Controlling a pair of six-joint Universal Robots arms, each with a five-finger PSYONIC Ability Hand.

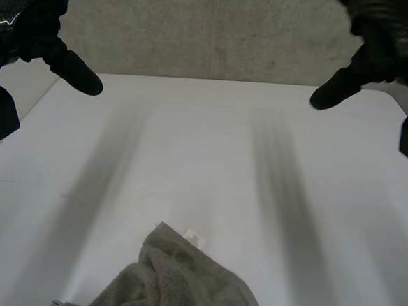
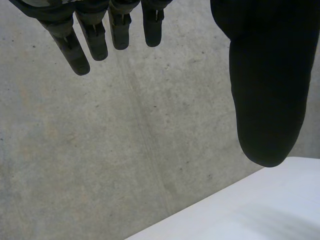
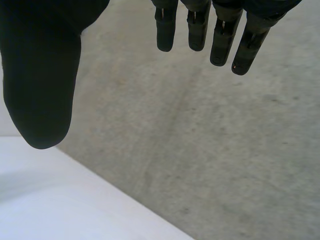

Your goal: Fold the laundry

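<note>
Here the olive-grey towel (image 1: 181, 284) lies crumpled in a loose heap on the white tabletop (image 1: 211, 146), at its near edge and about midway between the two arms. Its folds are bunched and rumpled, and part of it runs out of the head view at the near side. A small white tag (image 1: 195, 238) sticks out from the towel's far edge and rests on the tabletop.

Both hands are raised over the far corners of the tabletop, well apart from the towel and from each other. The left hand (image 1: 41, 26) hangs above the far left corner, its thumb pointing inward and down toward the middle. Seen from the left wrist, its fingers (image 2: 75, 50) are straight and spread a little, the thumb (image 2: 265, 75) stands well away from them, and nothing is held between them.

The right hand (image 1: 379, 46) mirrors it above the far right corner, with its thumb also angled inward. In the right wrist view its fingers (image 3: 220, 45) hang straight and relaxed, the thumb (image 3: 45, 75) is set wide from them, and the hand is empty.

Beyond the tabletop's far edge is a grey concrete surface (image 1: 213, 27), mottled and faintly streaked, which also lies behind the fingers in both wrist views. A corner of the tabletop lies below each thumb there.
</note>
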